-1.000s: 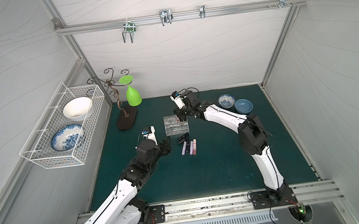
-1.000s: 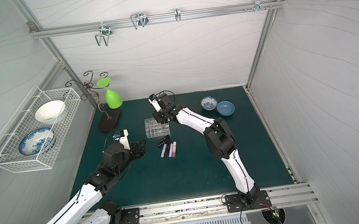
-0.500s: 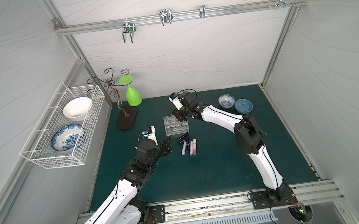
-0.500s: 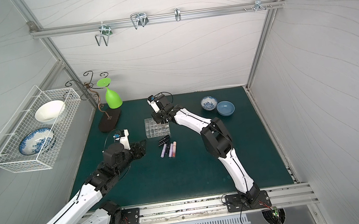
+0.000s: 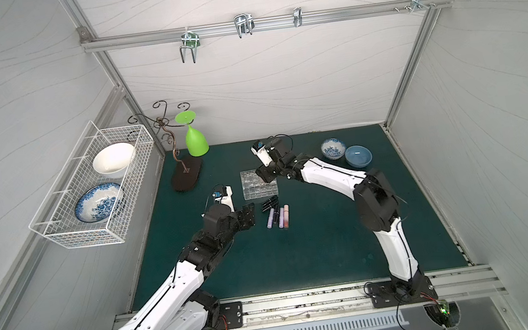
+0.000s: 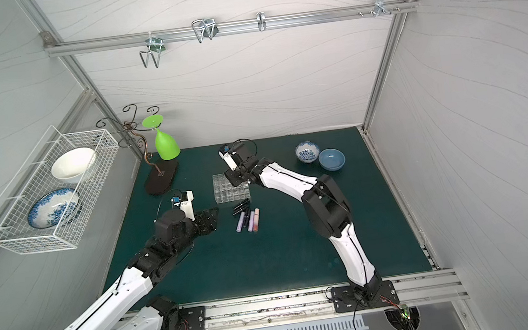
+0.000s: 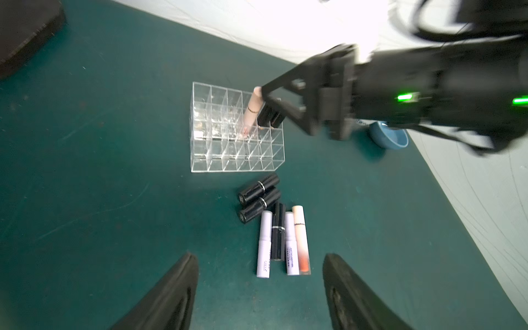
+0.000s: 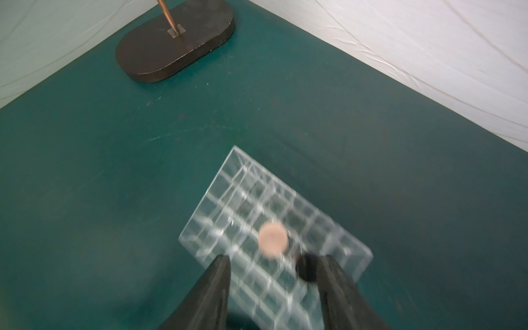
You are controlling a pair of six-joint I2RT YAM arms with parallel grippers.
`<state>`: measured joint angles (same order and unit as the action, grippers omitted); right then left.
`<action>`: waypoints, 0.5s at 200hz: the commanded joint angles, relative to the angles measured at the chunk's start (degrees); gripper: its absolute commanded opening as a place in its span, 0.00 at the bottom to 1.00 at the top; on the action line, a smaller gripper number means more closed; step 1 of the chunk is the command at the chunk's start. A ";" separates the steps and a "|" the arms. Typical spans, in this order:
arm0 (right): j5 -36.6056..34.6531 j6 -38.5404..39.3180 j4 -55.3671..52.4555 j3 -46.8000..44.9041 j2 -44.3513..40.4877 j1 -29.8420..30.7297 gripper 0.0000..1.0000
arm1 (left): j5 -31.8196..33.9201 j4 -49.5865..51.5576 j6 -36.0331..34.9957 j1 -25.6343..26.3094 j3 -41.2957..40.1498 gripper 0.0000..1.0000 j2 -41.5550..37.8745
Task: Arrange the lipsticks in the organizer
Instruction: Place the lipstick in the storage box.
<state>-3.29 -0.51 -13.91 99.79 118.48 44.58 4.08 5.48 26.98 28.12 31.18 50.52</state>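
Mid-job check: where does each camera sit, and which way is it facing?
Top views: high above the base rail, facing down toward the back wall; left arm and right arm, organizer, loose lipsticks.
Left wrist: low, facing the organizer across the lipsticks; open left tool in the foreground.
Right wrist: above the organizer, facing down; open right tool, pink lipstick in a cell.
Shared: both wrist views show that pink lipstick.

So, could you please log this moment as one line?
right gripper: open above organizer | pink lipstick: tilted in cell | left gripper: open, empty | six lipsticks: on mat
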 commanded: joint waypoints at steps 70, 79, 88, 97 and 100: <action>-8.82 -12.92 3.94 -40.70 -39.99 -3.62 0.55 | -3.87 -0.87 -3.10 8.40 10.83 0.58 17.61; -8.62 -13.56 3.65 -42.95 -41.40 -4.57 0.55 | -2.66 -0.22 -3.25 10.44 12.15 0.57 19.88; -8.36 -14.05 3.69 -44.71 -42.38 -5.47 0.55 | -1.57 0.27 -3.25 12.29 13.58 0.56 22.18; -7.97 -14.32 3.80 -46.20 -43.17 -6.54 0.55 | -0.41 0.88 -3.55 14.00 14.96 0.56 24.45; -7.77 -14.34 3.83 -46.52 -43.23 -6.86 0.55 | 0.02 1.19 -3.64 14.50 15.55 0.56 25.16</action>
<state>-10.59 -11.77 -9.19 56.58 77.56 39.94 0.36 6.15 25.19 38.85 41.71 71.33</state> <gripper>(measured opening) 0.552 0.563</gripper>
